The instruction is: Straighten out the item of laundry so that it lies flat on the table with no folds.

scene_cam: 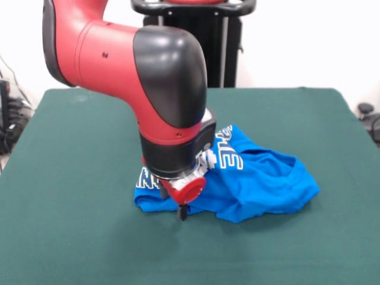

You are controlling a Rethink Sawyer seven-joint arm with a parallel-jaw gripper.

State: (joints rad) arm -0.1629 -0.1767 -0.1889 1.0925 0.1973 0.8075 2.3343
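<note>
One table [71, 237], and it is the largest thing here: a wide rectangle of dark green cloth that runs past the picture's left, right and near edges, its top bare on every side of the cloth heap.

One arm [136, 65] of mine, red with a black elbow shell, comes in from the upper left, bends and drops straight down over the middle of the table. It hides the left part of the shirt behind it.

One item of laundry [261, 184], a bright blue shirt. It sits a little right of the table's middle and is not flat: it is bunched into a low mound with rumpled ridges, one hem edge curling open along the right side and a rounded fold at the lower left. I count one patch of white lettering showing on the raised part just right of my wrist, and a second scrap of white and yellow print peeking out on the left, under my wrist.

One gripper [182, 212], the smallest thing: a red round housing with dark tips below it, down at the shirt's near edge and close to the tabletop. My wrist blocks part of the view of the fingers, but my jaws stand wide open; I cannot tell whether they have any cloth between them.
</note>
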